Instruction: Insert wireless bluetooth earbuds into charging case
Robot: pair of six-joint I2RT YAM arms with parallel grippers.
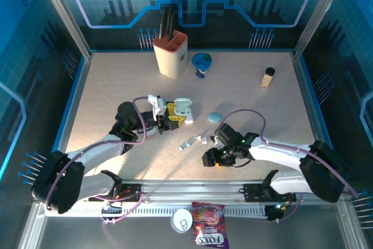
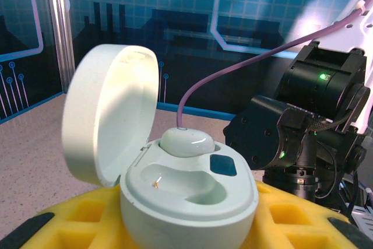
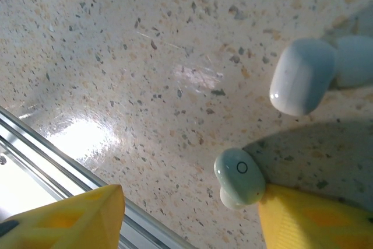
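Note:
My left gripper (image 1: 173, 115) is shut on an open pale charging case (image 2: 189, 193), held between its yellow pads (image 2: 87, 217), lid (image 2: 108, 118) swung up on the left. One earbud (image 2: 186, 141) sits in the far slot; the near slot is empty. My right gripper (image 3: 192, 217) hangs open just above the table, its yellow fingertips (image 3: 78, 220) wide apart. A pale teal earbud (image 3: 238, 176) lies on the table against its right finger. A second earbud (image 3: 302, 83) lies farther off. From above, the second earbud lies between the grippers.
A closed teal case (image 1: 215, 116) lies right of the held case. A pen holder (image 1: 171, 55), a blue object (image 1: 201, 63) and a small bottle (image 1: 268, 77) stand at the back. The table's metal front rail (image 3: 35, 144) runs close to the right gripper.

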